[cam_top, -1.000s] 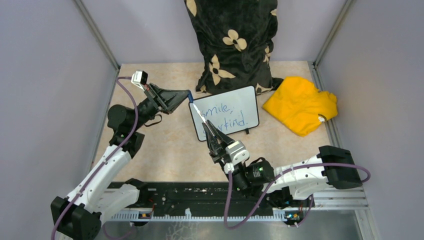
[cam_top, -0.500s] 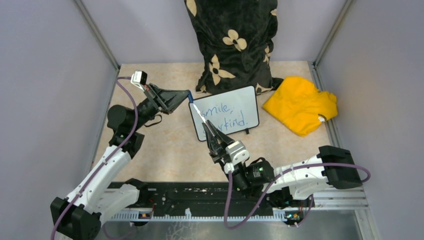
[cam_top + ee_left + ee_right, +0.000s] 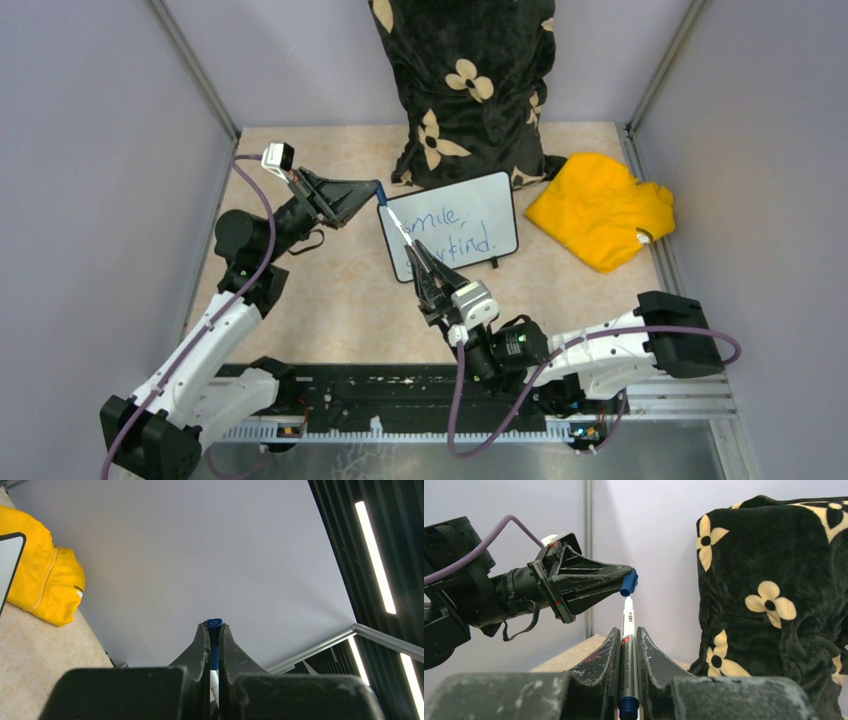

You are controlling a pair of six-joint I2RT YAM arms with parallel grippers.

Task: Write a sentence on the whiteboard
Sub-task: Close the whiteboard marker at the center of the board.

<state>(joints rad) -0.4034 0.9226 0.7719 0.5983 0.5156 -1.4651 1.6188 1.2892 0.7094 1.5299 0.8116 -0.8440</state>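
Cap (image 3: 629, 584) pinched in left fingers (image 3: 621, 577), pen (image 3: 626, 645) clamped in right fingers (image 3: 606, 650); sentence (image 3: 452, 230) overhead only.

- The whiteboard (image 3: 449, 238) stands on the table (image 3: 330, 300), mid-way back, leaning before the pillow (image 3: 465, 85) at the rear wall.
- The cloth (image 3: 600, 210) lies just right of the whiteboard.
- My left gripper (image 3: 372, 192) sits at the board's upper left corner, holding the cap (image 3: 379, 188).
- My right gripper (image 3: 416, 252) is before the board, and its marker (image 3: 399, 226) points up to the cap.
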